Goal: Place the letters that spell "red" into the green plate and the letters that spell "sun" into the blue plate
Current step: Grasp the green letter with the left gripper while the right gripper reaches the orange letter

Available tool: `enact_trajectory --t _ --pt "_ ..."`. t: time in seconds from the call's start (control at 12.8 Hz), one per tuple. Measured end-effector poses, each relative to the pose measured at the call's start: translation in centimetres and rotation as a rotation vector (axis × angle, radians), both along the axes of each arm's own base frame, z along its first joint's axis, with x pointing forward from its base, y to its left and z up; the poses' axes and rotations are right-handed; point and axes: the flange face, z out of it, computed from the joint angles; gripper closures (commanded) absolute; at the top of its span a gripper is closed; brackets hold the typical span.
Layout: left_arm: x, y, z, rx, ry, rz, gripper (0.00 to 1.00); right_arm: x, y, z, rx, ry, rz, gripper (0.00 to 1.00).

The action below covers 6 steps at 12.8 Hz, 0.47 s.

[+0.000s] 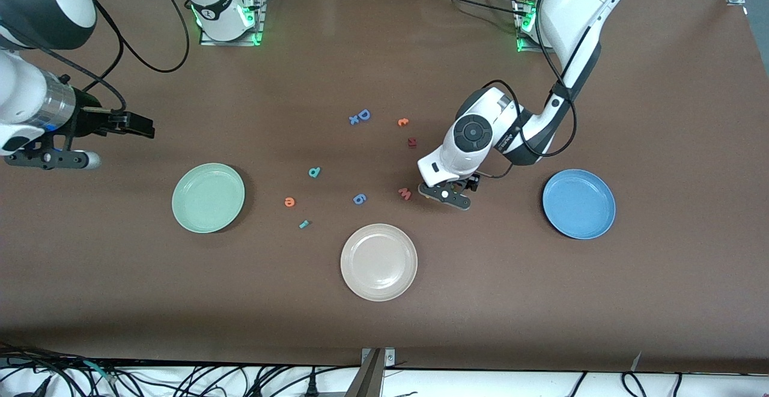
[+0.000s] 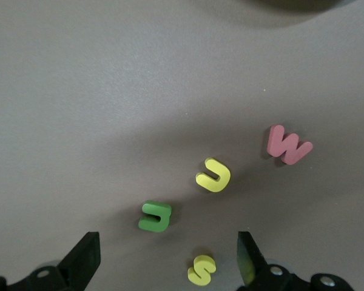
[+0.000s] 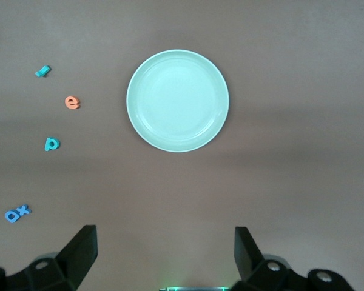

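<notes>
My left gripper (image 2: 168, 260) hangs open low over the table, between the pink "w" (image 1: 405, 193) and the blue plate (image 1: 578, 203). The yellow "s" (image 2: 201, 270) lies between its fingers. The olive-green "u/n" (image 2: 156, 216) and the yellow "u/n" (image 2: 213, 176) lie just ahead. The left hand (image 1: 462, 157) hides these three in the front view. The orange "e" (image 1: 289, 202), teal "d/p" (image 1: 314, 172) and small teal "r" (image 1: 304, 224) lie beside the green plate (image 1: 208, 197). My right gripper (image 1: 141, 127) waits open and empty, high over the table near that plate.
A beige plate (image 1: 378, 262) sits nearest the front camera, mid-table. A blue "6" (image 1: 359, 199), a blue "D" with an "x" (image 1: 360, 116), a small orange letter (image 1: 403, 122) and a dark red letter (image 1: 412, 142) are scattered mid-table.
</notes>
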Motion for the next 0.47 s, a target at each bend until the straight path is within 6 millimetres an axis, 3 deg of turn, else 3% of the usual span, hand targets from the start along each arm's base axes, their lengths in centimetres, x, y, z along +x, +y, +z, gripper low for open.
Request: enact_trajectory --t 0.31,0.47 --pt "0.1 0.4 -1.2 0.004 0.010 0.009 0.08 0.4 1.3 -0.7 -0.003 -0.003 0.001 0.00" --pt "0.2 0.6 -2.2 -0.004 0.008 0.015 0.23 0.9 2.2 -1.2 -0.005 -0.023 -0.016 0.00"
